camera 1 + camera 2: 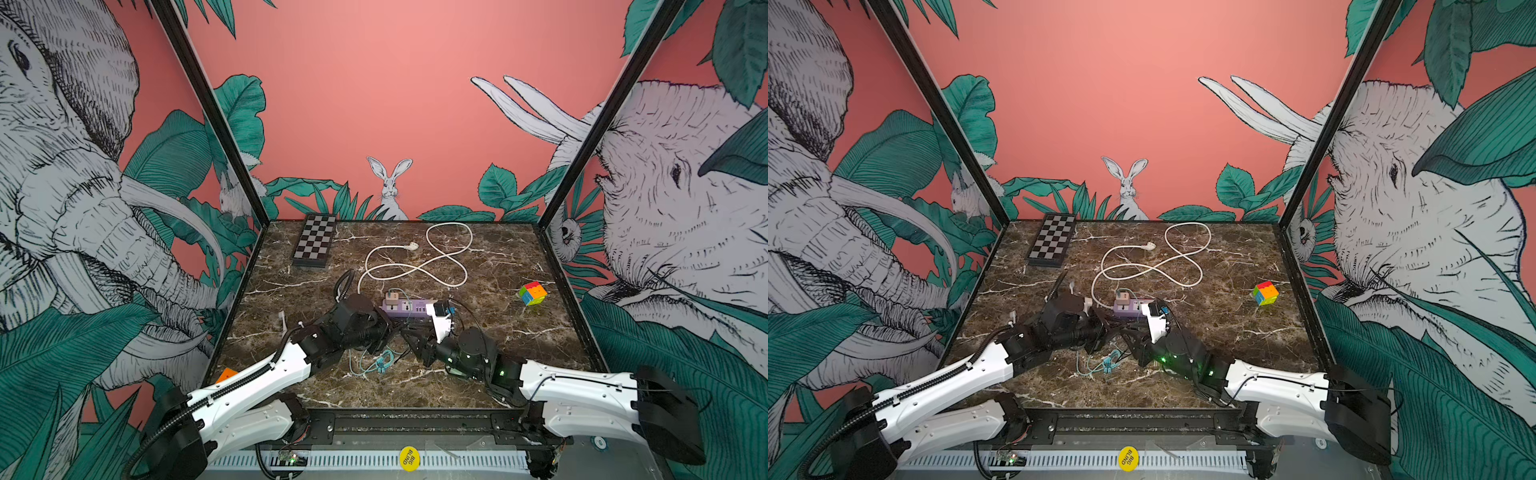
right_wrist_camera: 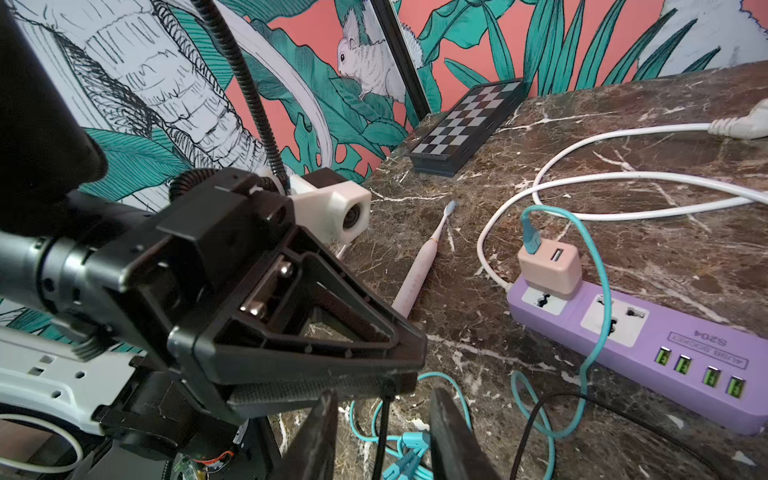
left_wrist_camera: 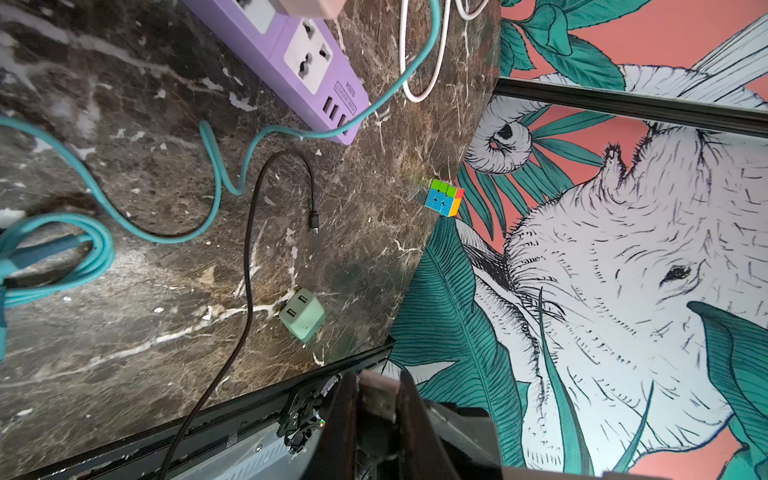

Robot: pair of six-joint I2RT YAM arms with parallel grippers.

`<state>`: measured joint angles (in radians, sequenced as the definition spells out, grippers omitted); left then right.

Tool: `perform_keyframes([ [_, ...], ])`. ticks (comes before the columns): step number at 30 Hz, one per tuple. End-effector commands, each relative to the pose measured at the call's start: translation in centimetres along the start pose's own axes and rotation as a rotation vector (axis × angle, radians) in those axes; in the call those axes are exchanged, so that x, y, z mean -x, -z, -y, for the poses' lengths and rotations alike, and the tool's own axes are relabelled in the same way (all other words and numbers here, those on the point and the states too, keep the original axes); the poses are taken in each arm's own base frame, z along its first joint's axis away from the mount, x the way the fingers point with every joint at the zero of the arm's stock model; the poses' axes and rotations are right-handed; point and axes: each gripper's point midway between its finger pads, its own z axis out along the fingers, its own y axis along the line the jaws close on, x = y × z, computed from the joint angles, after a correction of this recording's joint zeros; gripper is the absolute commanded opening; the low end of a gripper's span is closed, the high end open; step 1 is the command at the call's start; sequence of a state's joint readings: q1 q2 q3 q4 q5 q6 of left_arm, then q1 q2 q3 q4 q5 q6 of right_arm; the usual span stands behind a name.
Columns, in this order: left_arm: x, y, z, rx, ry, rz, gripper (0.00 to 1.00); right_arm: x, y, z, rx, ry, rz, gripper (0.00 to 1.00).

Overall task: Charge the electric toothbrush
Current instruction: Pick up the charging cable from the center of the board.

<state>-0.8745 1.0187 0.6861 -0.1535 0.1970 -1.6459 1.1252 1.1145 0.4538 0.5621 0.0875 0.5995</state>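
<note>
The pink electric toothbrush (image 2: 419,266) lies flat on the marble table, just beyond my left gripper (image 2: 399,382). That gripper is shut on a black cable (image 2: 380,436), which hangs down from its tips. My right gripper (image 2: 384,415) is open, with one finger on each side of the hanging cable and not touching it. The cable's free plug (image 3: 314,226) rests on the table near the purple power strip (image 1: 409,307). In both top views the two grippers, left (image 1: 392,328) and right (image 1: 405,332), meet tip to tip in front of the strip.
A pink adapter (image 2: 548,266) with a teal cable (image 2: 598,291) sits in the strip, and a teal cable bundle (image 1: 380,363) lies below the grippers. A green charger cube (image 3: 302,314), a colour cube (image 1: 533,293), a chessboard (image 1: 315,241) and a looped white cord (image 1: 415,266) are also on the table.
</note>
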Motion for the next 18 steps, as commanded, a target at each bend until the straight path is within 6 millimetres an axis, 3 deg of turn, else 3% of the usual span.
perform_keyframes([
  [1,-0.1,0.4,0.7,-0.040,0.012,0.005,0.00,1.8,-0.3,-1.1,0.027,-0.012,0.062,0.36],
  [18,0.0,0.3,0.7,-0.043,0.011,0.004,0.00,1.5,-1.5,-1.1,0.018,-0.012,0.045,0.28],
])
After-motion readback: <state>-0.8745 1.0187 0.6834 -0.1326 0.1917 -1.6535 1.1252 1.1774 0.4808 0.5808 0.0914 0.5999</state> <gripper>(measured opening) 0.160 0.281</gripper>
